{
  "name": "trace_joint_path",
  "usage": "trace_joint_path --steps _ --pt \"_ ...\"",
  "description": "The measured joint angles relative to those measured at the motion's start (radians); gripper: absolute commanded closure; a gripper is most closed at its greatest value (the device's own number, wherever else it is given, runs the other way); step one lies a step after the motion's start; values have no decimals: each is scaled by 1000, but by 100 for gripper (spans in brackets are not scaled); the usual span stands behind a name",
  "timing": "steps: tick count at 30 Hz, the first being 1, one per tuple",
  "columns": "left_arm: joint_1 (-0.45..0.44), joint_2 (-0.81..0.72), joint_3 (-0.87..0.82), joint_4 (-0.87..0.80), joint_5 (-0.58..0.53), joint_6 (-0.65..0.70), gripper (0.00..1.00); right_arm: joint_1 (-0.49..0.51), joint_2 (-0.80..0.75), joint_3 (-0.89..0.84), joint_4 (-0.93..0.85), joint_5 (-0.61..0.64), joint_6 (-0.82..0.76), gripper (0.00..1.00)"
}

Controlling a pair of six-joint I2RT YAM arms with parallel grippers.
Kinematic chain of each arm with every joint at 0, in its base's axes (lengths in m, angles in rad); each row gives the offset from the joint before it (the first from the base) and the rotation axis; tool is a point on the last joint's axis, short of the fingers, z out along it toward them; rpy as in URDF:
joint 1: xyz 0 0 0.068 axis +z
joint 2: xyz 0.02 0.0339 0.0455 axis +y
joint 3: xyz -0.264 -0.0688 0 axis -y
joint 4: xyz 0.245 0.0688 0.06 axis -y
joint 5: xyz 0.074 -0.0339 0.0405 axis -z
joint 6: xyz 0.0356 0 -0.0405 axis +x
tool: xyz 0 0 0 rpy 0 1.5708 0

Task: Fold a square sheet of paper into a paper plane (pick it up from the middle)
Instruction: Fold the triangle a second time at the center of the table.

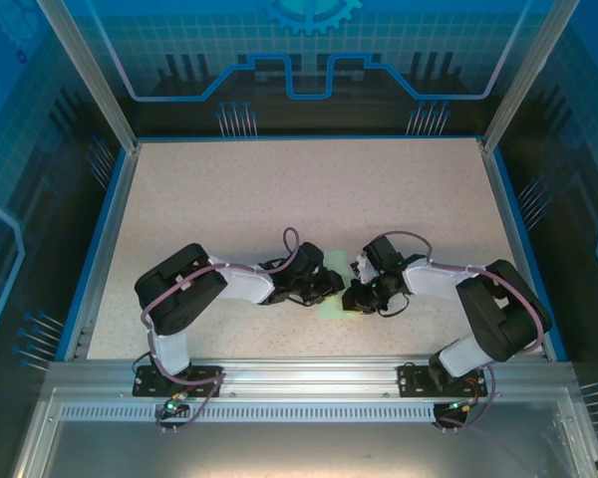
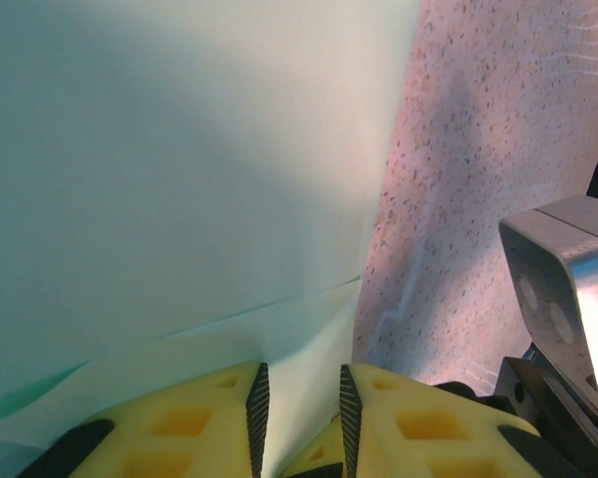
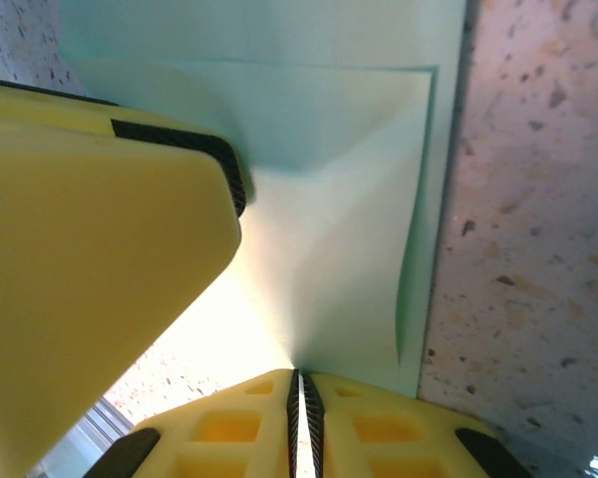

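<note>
Right wrist view: your right end effector (image 3: 300,388) pinches the square sheet of paper (image 3: 329,259), low over the desk (image 3: 538,249) between both arms; your left end effector (image 2: 301,398) stands slightly parted around it. It's thin, floppy, crease-prone: hold edges gently

The right gripper (image 3: 300,403) sits at 6 o'clock, its two yellow fingers pressed together with only a thin dark line between them, pinching the pale mint-green sheet of paper (image 3: 339,239), which fans upward from the pinch toward 12 o'clock. The sheet lies in layers (a folded flap's straight edge runs across near 1 o'clock), and a broad yellow finger (image 3: 90,259) from the other arm, black-edged, covers it from 9 o'clock. The speckled table (image 3: 538,259) shows at 3 o'clock.
</note>
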Motion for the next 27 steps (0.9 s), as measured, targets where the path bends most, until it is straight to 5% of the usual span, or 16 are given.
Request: trace_joint_path --steps 14,27 --pt "9 -105 -13 -18 0 32 71 -21 -5 -35 61 -43 4 86" --pt "-12 -3 -36 93 12 -37 72 -21 -2 -40 76 -50 5 86"
